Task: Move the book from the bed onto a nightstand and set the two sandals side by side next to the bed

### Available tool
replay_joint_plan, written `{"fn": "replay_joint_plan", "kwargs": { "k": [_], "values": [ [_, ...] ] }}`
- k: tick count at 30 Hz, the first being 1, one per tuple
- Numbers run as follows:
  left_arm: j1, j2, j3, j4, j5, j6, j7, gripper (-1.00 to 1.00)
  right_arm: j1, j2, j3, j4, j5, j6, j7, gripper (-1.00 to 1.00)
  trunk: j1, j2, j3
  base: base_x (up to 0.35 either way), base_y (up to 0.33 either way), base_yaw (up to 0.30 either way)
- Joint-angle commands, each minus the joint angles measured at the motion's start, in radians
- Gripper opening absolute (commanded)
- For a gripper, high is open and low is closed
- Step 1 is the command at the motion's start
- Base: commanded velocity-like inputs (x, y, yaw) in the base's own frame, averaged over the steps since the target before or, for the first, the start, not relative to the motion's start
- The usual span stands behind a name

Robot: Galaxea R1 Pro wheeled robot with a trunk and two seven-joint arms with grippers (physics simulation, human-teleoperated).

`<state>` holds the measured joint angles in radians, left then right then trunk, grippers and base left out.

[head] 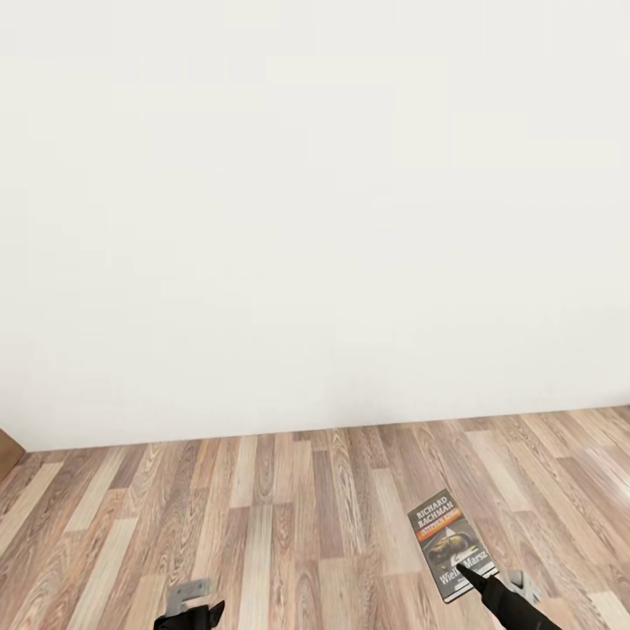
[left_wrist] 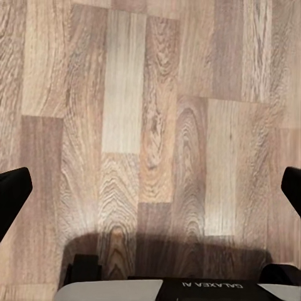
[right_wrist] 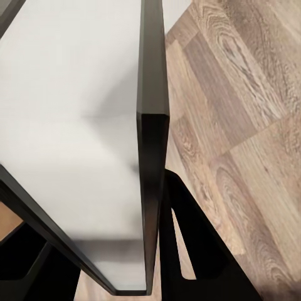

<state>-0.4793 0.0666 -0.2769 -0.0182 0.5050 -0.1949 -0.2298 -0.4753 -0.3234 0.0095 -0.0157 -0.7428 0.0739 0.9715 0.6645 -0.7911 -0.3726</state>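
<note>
In the head view the book (head: 449,542), dark grey with an orange band and white lettering, hangs above the wood floor at the lower right. My right gripper (head: 477,577) is shut on its near edge. The right wrist view has the book (right_wrist: 75,125) edge-on, its pale face and dark spine running between the black fingers (right_wrist: 194,251). My left gripper (head: 188,612) sits low at the bottom left; in the left wrist view the left gripper (left_wrist: 150,191) is open, fingertips wide apart over bare planks. The bed, nightstands and sandals are out of view.
A plain white wall (head: 315,219) stands straight ahead and meets the brown plank floor (head: 262,525). A bit of brown wood (head: 5,455) pokes in at the left edge where wall and floor meet.
</note>
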Motion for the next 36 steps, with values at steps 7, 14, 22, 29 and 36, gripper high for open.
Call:
{"fn": "replay_joint_plan", "kwargs": {
  "k": [7, 14, 22, 29, 36],
  "values": [
    [-0.001, -0.001, -0.008, 0.001, 0.01, -0.003, -0.004, 1.0, 0.0, 0.0, 0.001, 0.0, -0.006, -0.007, 0.0, -1.0, 0.0, -0.001, 0.01, 0.0, 0.0, 0.0],
    [-0.001, -0.001, -0.008, 0.001, 0.01, -0.003, -0.003, 1.0, 0.0, 0.0, 0.001, 0.002, -0.006, -0.008, 0.0, -1.0, 0.0, -0.001, 0.019, 0.0, 0.0, 0.0],
    [-0.001, -0.001, -0.008, 0.001, 0.01, -0.003, -0.003, 1.0, 0.0, 0.0, 0.001, 0.002, -0.006, -0.008, 0.001, -1.0, 0.0, -0.001, 0.019, 0.0, 0.0, 0.0],
    [-0.001, 0.002, -0.006, 0.001, 0.011, -0.005, -0.001, 1.0, 0.0, 0.0, 0.001, 0.003, -0.006, -0.008, 0.001, -1.0, 0.0, -0.001, 0.023, 0.0, 0.0, 0.0],
    [-0.001, 0.004, -0.007, 0.002, 0.01, -0.006, 0.0, 1.0, 0.0, 0.0, 0.002, 0.003, -0.006, -0.008, 0.0, -1.0, 0.0, -0.001, 0.034, 0.0, 0.0, 0.0]
  ]
}}
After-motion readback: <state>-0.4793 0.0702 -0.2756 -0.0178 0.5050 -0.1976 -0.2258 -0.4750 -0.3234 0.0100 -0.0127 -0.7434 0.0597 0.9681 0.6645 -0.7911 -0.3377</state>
